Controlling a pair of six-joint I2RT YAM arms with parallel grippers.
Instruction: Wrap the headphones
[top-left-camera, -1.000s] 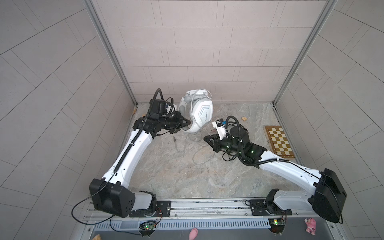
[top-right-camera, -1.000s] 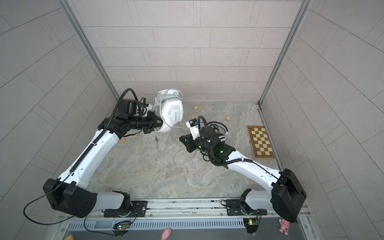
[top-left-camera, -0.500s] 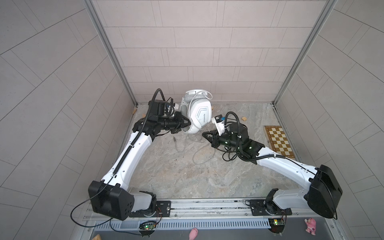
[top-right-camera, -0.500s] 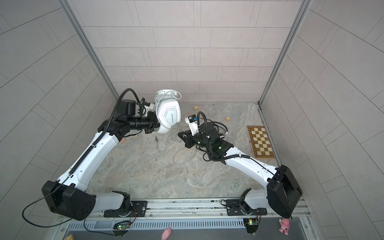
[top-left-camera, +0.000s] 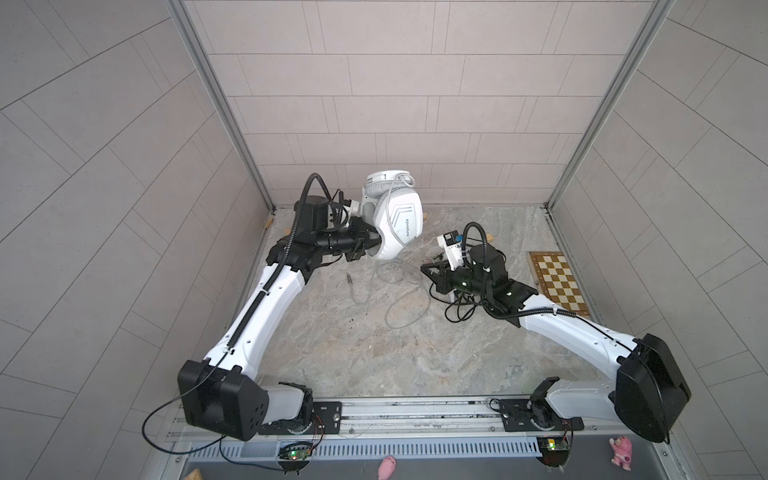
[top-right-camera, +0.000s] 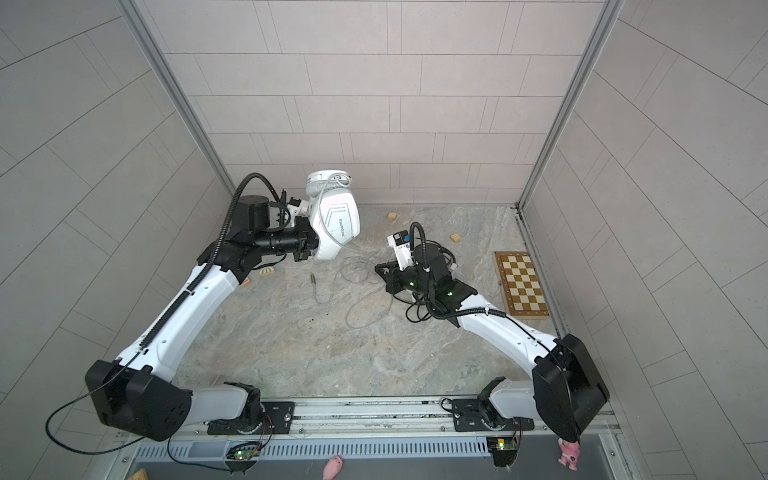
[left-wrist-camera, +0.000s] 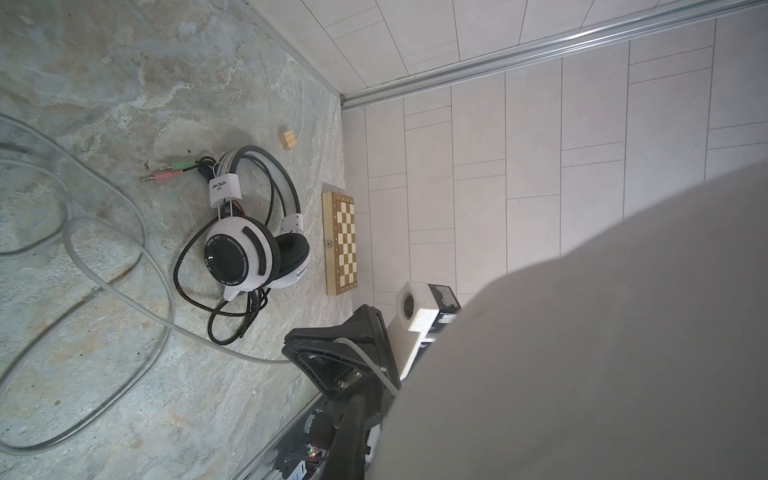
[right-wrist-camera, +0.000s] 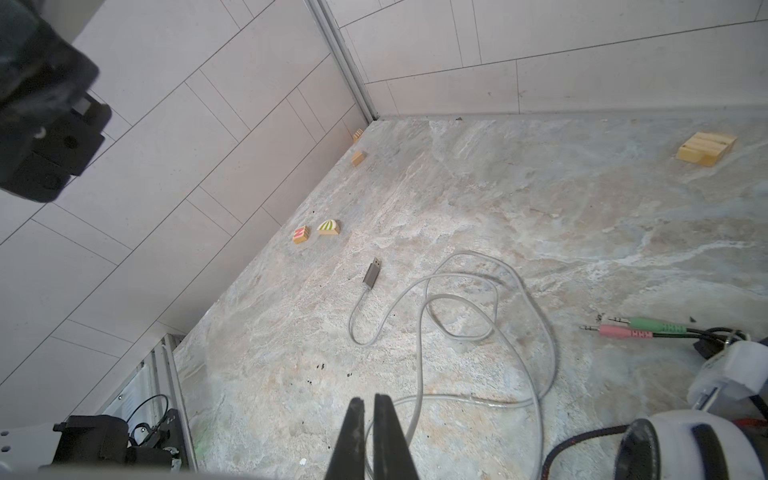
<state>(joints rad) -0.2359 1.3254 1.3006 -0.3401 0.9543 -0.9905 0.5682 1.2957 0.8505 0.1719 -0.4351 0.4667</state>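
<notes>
Left gripper (top-left-camera: 368, 246) clamped on white headphones (top-left-camera: 397, 222), held up off table (top-left-camera: 353, 353). Right gripper (right-wrist-camera: 370, 401) pinched shut on grey cable (right-wrist-camera: 351, 326), down low.

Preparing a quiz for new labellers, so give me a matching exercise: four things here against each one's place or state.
1 white headphones
2 black-and-white headphones
3 grey cable
4 chessboard

A flat at the table's right edge
B looped loosely on the table, pinched by the right claw
C held up in the left claw
D on the table between 3 and 4

Pairs: 1-C, 2-D, 3-B, 4-A
</notes>
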